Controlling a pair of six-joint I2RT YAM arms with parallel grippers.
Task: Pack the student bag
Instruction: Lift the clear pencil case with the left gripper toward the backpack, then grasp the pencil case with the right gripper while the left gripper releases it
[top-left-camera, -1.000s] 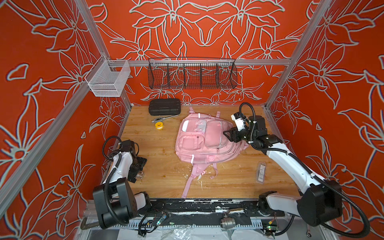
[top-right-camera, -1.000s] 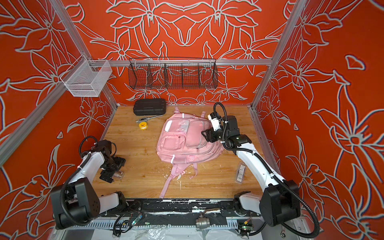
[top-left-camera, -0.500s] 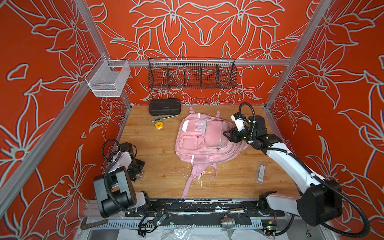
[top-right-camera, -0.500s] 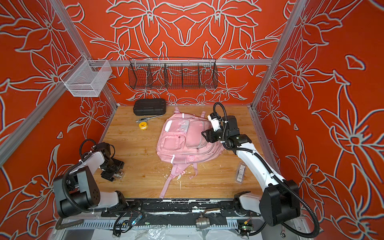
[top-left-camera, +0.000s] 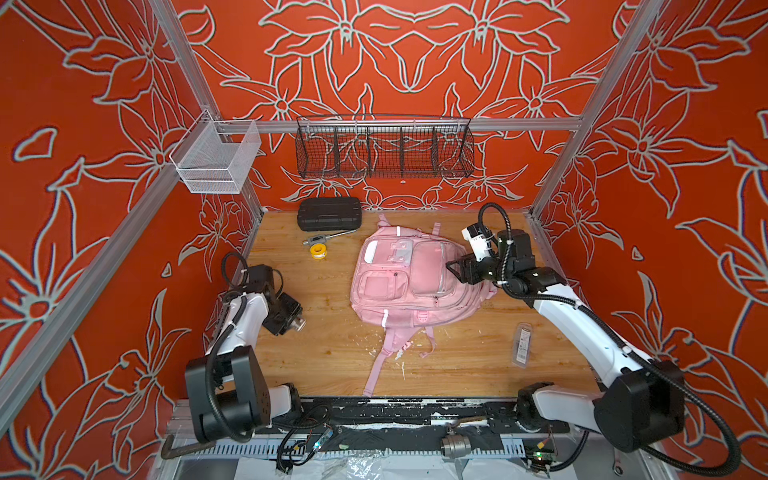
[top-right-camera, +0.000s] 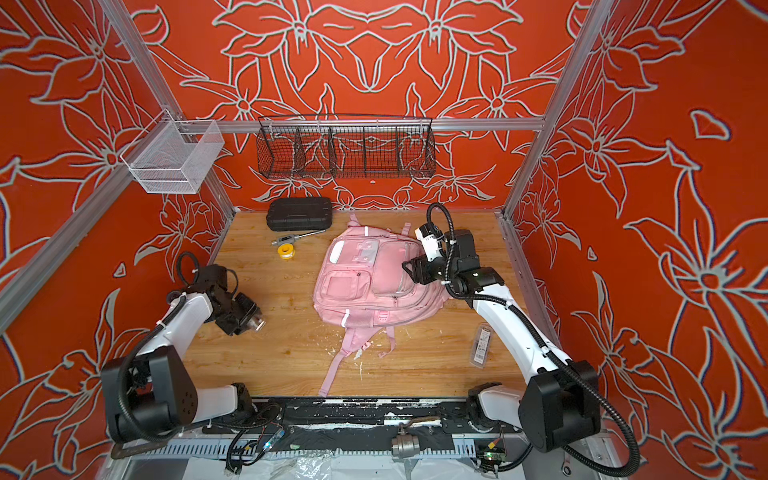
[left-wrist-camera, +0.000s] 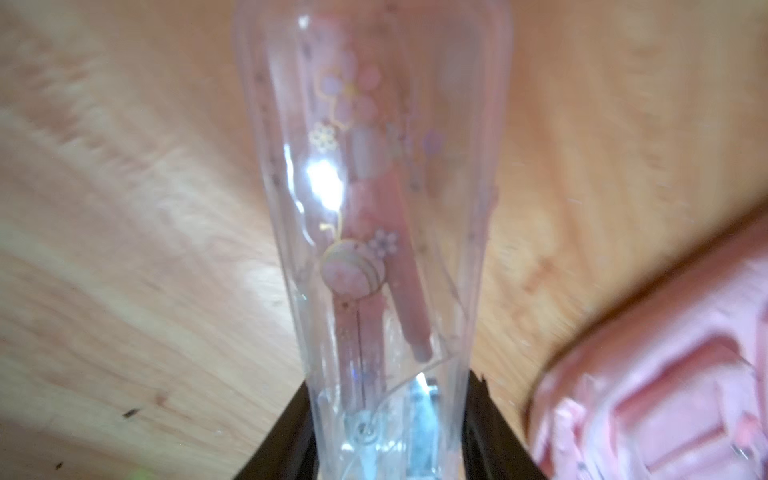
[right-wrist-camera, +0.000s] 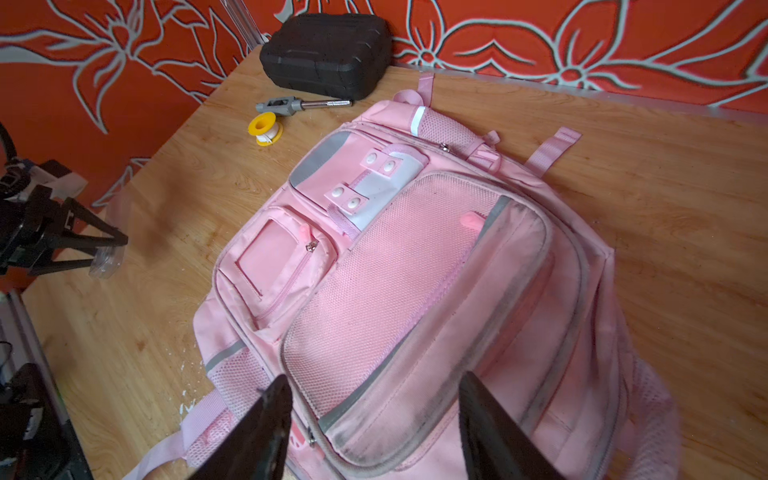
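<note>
Student bag (top-left-camera: 415, 286) pale pink, white trims — case (top-left-camera: 329, 213) black, ribbed; spool (top-left-camera: 318, 251) yellow — walls (top-left-camera: 415, 174) orange, white flower outlines.

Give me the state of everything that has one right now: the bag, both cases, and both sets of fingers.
student bag: lying front-up, large front pocket looks unzipped.
clear pen case: held at one end.
left fingers: closed on the clear pen case.
right fingers: apart, over the bag's front pocket.
black case: lid shut.
yellow tape roll: lying flat.
</note>
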